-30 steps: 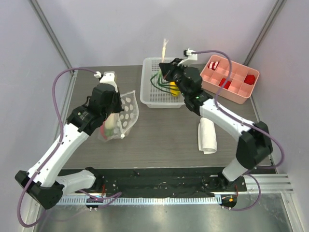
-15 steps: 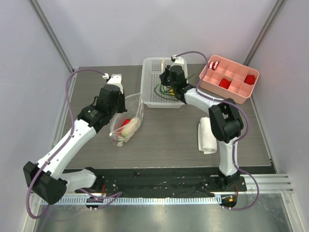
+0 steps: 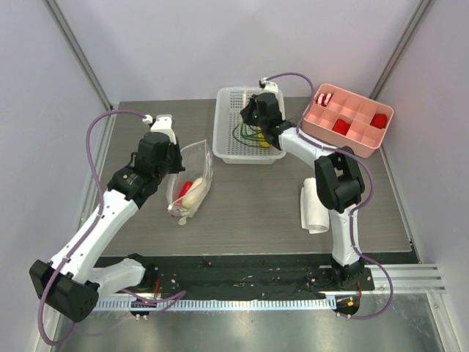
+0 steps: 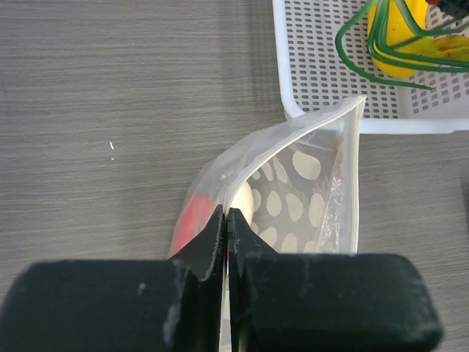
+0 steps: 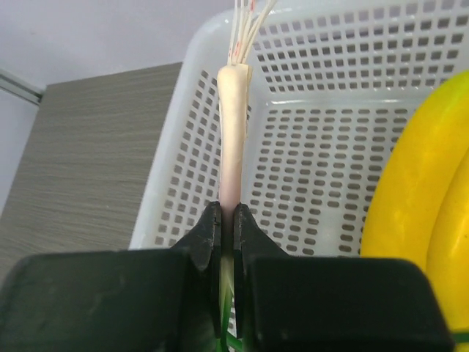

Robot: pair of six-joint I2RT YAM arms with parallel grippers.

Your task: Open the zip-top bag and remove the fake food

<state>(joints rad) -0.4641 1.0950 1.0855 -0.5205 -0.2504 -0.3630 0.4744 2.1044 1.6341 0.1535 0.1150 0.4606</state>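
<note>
R gripper (image 5: 227, 220) pinches white stalk (image 5: 233, 125), long axis straight ahead, over white basket (image 5: 330, 44) beside banana (image 5: 418, 183). L gripper (image 4: 226, 220) clamped on zip-top bag (image 4: 308, 191) edge, just left of basket; chili (image 4: 192, 220), radish (image 4: 243, 199) inside.

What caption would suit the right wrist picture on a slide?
Right gripper shut on a slim white toy stalk, white perforated plastic basket and yellow plastic banana bunch beyond.
</note>
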